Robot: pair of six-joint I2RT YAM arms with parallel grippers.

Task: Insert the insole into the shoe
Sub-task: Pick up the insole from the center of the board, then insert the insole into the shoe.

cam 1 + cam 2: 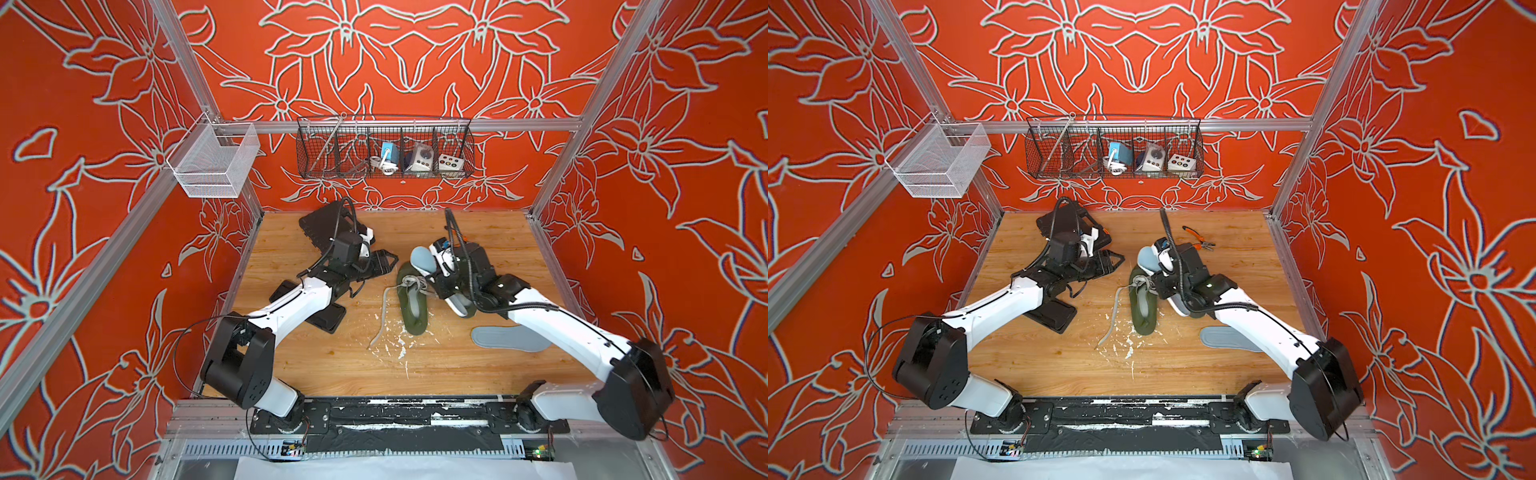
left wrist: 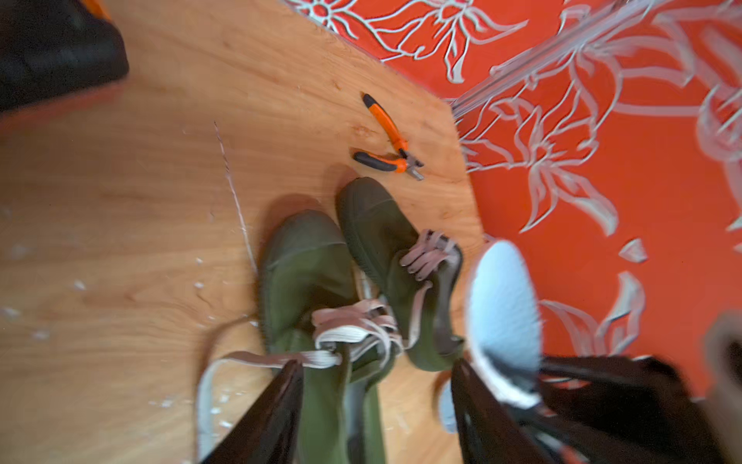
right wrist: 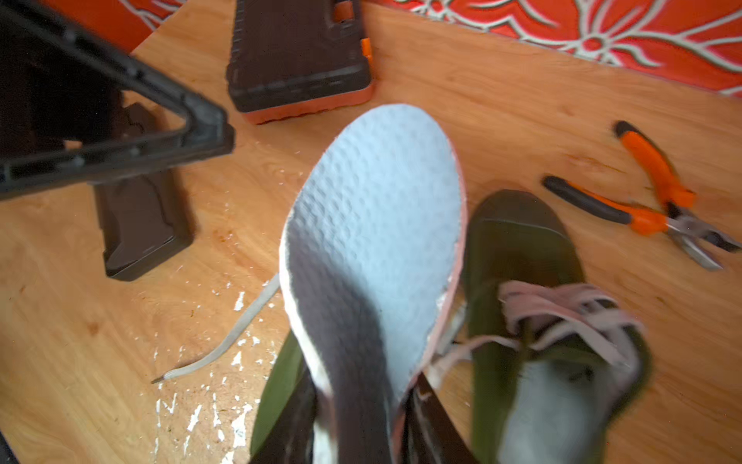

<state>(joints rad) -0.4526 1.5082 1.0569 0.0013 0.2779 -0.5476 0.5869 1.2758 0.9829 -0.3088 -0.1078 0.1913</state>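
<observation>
2 grn shoes (image 2: 305, 273) (image 2: 381, 233), 1 insole (image 3: 373, 225) gripped, 1 spare insole (image 1: 509, 338), 1 pliers (image 3: 646, 221)

Bright light — blurry wrist views (edges especially)

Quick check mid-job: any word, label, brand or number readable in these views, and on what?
No readable text in any view.
insole: dimpled texture only, no print.
green shoes: no label shows.
pliers: handles show no marking, blurred.
button box in the wire basket: coloured dots; any lettering too small to read.
</observation>
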